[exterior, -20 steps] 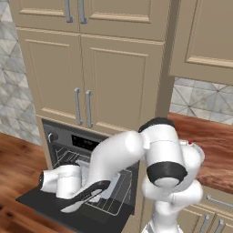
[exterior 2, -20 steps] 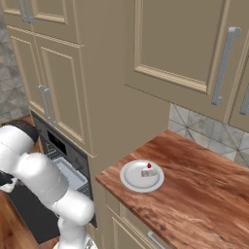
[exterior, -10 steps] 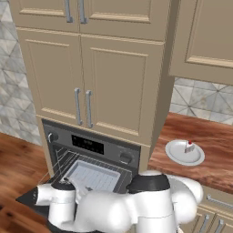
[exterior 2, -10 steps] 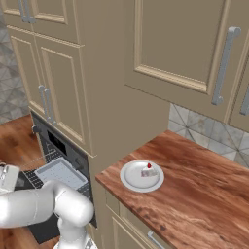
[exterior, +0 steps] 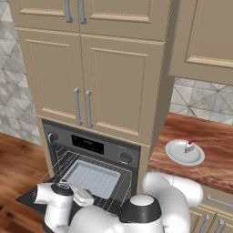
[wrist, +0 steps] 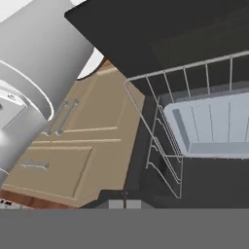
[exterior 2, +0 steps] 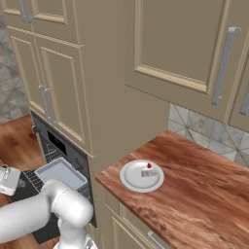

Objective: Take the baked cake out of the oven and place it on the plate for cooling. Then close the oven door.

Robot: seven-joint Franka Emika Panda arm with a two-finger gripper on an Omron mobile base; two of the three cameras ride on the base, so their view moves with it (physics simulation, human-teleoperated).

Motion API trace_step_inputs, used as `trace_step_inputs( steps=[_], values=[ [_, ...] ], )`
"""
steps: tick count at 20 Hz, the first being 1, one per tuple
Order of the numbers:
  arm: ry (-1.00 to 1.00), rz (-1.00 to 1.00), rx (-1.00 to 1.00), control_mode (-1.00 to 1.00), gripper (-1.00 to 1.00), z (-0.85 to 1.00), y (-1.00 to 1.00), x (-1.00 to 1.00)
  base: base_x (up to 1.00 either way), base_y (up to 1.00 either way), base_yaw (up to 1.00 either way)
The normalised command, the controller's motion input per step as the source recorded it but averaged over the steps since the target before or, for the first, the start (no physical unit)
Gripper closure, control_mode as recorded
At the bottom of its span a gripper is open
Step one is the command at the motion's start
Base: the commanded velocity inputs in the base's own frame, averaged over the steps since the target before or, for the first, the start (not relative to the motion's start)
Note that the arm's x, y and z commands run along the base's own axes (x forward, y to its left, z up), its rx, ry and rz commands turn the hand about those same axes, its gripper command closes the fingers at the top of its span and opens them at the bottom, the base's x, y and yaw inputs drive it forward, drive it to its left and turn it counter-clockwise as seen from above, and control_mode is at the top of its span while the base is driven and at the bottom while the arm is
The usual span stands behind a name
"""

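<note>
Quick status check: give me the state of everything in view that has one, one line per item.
baked cake: out of the oven, sitting on the plate.
plate: on the wooden counter, holding the cake.
oven door: open, folded down.
oven: open, wire rack and grey tray pulled partway out.
claw: shut, holding nothing I can see.
upper cabinet doors: closed.
</note>
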Motion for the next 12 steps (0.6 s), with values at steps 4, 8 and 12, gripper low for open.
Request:
trace_step_inputs(
  steps=[4,8,12],
  values=[
    [0.18,0.10,0.00,-1.00,1.00,-0.42,0.00,0.06,0.00,0.00,0.00],
    [0.04,0.15,0.00,-1.00,1.00,-0.56,0.00,0.00,0.00,0.00,0.00],
    [0.00,0.14,0.02,-1.00,1.00,-0.49,0.03,0.00,0.00,0.00,0.00]
  ],
)
